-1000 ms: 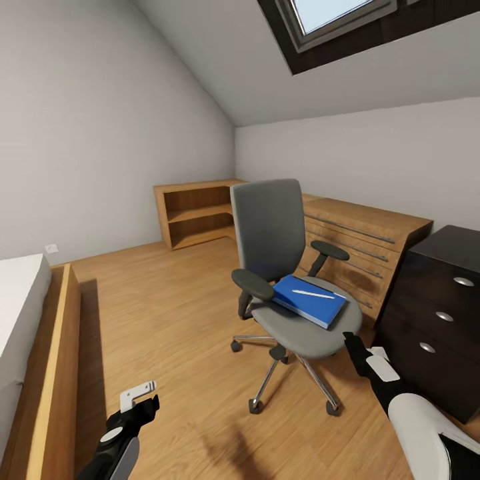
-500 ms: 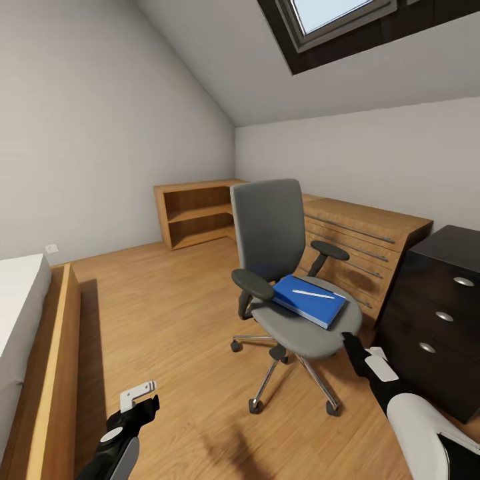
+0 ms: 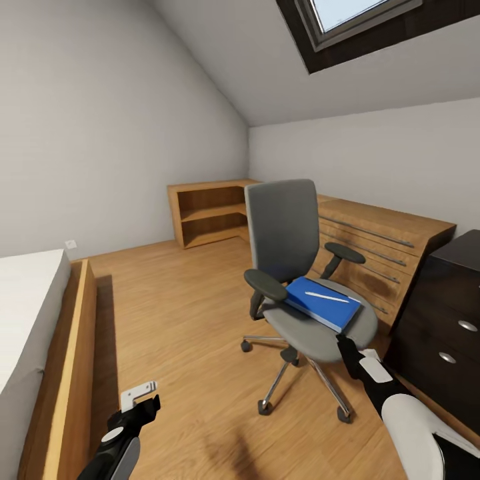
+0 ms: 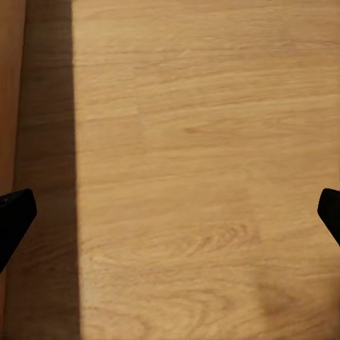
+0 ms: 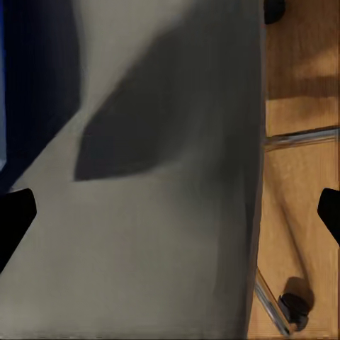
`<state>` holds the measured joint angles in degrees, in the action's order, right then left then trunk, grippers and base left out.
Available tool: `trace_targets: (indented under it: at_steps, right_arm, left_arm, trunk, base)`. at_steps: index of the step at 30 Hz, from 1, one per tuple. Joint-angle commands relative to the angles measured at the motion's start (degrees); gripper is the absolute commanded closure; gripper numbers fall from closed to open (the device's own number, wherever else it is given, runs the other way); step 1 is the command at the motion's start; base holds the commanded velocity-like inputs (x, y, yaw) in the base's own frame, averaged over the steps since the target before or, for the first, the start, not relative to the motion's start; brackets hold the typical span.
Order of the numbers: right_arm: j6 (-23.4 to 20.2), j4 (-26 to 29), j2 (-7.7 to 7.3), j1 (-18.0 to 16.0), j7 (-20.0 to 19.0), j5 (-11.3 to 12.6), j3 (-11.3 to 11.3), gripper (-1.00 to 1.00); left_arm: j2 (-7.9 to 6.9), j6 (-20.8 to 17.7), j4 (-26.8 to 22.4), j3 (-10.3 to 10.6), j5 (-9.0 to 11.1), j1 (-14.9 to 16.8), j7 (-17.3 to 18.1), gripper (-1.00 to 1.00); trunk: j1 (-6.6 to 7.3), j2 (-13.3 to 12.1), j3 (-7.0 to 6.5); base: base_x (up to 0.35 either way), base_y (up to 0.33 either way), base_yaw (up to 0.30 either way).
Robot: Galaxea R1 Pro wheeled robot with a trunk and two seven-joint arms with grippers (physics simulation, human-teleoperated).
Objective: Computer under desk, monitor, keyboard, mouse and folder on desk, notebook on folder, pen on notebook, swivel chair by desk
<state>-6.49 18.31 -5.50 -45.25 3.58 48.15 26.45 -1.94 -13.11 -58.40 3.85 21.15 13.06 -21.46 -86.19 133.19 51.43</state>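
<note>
Oak-look plank floor (image 3: 180, 320) across the room, head view. Bed (image 3: 33, 320) with wood side rail at 9 o'clock. Left gripper (image 3: 137, 400) low at 7 o'clock, over bare floor; in its wrist view the two fingers (image 4: 14, 219) sit at opposite frame edges, spread wide, nothing between them but planks. Open wood shelf unit (image 3: 210, 212) against the far wall at 12 o'clock. Swivel chair (image 3: 293, 267) just right of centre, grey seat and back, black armrests, chrome star base on castors. Blue folder (image 3: 320, 305) lies flat on the seat, toward its right side; notebook not separable from it at this resolution. Pen (image 3: 327, 297) lies on top of the blue cover, roughly crosswise. Light-wood drawer chest (image 3: 380, 247) behind the chair at 2 o'clock. Right gripper (image 3: 350, 353) at 4 o'clock, at the seat's front-right edge; contact unclear. Right wrist view: fingers (image 5: 15, 216) spread wide, empty, grey seat cushion under them, a castor on floor beyond. Dark drawer unit (image 3: 447, 327) at 3 o'clock, far right.
</note>
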Motion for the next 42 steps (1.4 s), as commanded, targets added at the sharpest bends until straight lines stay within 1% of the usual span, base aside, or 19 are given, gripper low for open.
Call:
trace_targets:
  at_steps: [1, 8, 11, 12, 14, 42]
  right_arm:
    - [-0.29, 0.03, 0.02, -0.01, 0.30, 0.44, 0.09, -1.00]
    - [-0.28, -0.36, 0.65, -0.01, 0.29, 0.38, 0.02, -1.00]
    - [-0.28, -0.38, 0.75, -0.01, 0.29, 0.37, 0.01, -1.00]
    - [-0.28, -0.38, 0.74, -0.01, 0.29, 0.37, 0.00, -1.00]
    - [-0.28, -0.38, 0.75, -0.01, 0.29, 0.37, 0.02, -1.00]
    - [-0.28, -0.38, 0.75, -0.01, 0.29, 0.28, 0.00, -1.00]
  left_arm:
    - [-0.08, -0.16, -0.09, 0.27, 0.47, 0.01, -0.52, -1.00]
    - [-0.08, -0.16, -0.11, 0.28, 0.47, 0.02, -0.51, -1.00]
    - [-0.14, -0.11, -0.14, 1.82, 0.47, 0.02, -0.51, -1.00]
    - [-0.16, -0.11, -0.13, 2.24, 0.47, 0.02, -0.51, -1.00]
    - [-0.16, -0.08, -0.13, 2.34, 0.44, 0.03, -0.51, -1.00]
    - [-0.08, -0.07, -0.14, 2.39, 0.45, 0.03, -0.51, -1.00]
  trunk:
    - [0.01, 0.03, 0.06]
    - [0.01, 0.03, 0.06]
    - [0.01, 0.03, 0.06]
    - [0.01, 0.03, 0.06]
    - [0.01, 0.03, 0.06]
    - [0.01, 0.03, 0.06]
  base:
    - [0.000, 0.000, 0.043]
    - [0.000, 0.000, 0.014]
    - [0.125, 0.000, 0.000]
    - [0.296, 0.000, 0.000]
    - [0.307, 0.000, 0.000]
    - [0.309, 0.000, 0.000]
